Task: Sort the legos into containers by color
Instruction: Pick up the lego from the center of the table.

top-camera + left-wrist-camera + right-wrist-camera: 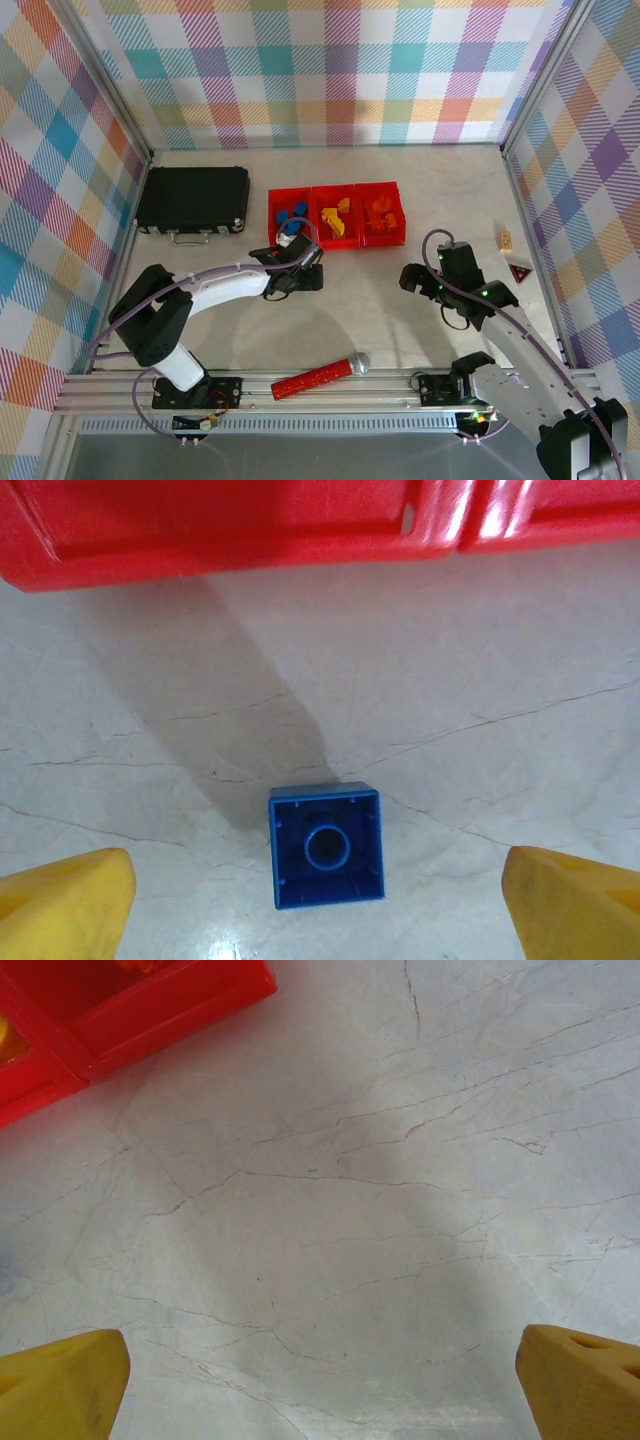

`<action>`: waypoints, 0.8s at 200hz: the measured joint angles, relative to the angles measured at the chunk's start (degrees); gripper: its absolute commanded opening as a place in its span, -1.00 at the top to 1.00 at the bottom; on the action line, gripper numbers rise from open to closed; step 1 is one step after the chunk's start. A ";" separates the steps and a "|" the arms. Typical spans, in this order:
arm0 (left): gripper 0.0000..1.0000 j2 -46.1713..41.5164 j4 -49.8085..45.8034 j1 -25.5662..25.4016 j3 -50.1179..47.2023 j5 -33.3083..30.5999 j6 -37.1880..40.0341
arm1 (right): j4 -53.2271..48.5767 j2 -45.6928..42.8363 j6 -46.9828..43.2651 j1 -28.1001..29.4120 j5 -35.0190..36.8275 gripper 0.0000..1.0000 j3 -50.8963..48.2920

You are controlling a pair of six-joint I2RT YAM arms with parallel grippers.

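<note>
The three joined red containers [336, 243] stand at the back centre; blue legos [289, 214] lie in the left bin, yellow legos [336, 218] in the middle one and orange legos [379, 211] in the right one. A blue brick [326, 845] lies upside down on the table just in front of the containers' front wall [230, 535]. My left gripper [320, 915] hangs over it, open, one yellow finger [66, 895] on each side and neither touching. My right gripper [325, 1390] is open above bare table, with a corner of the containers [150, 1010] up to its left. In the top view the left gripper [296, 264] is right before the left bin and the right gripper [424, 280] is off to the right.
A flat black case [192, 200] lies at the back left. A red stick with a silver tip [318, 377] rests near the front rail. A small tan block [506, 239] and a small red triangular piece [518, 272] sit by the right wall. Plaid walls enclose the table.
</note>
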 measured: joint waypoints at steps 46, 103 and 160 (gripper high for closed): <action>-0.59 3.37 0.02 -0.31 1.14 -0.02 -0.74 | -0.20 -0.02 0.00 0.00 0.00 -0.98 -0.09; -0.21 6.01 0.28 -0.31 2.89 -0.15 -1.40 | -0.20 0.07 0.00 0.00 0.00 -0.98 -0.09; 0.08 7.21 -0.35 -0.31 4.07 -1.90 -1.51 | -0.20 0.07 0.00 0.00 0.02 -0.98 -0.11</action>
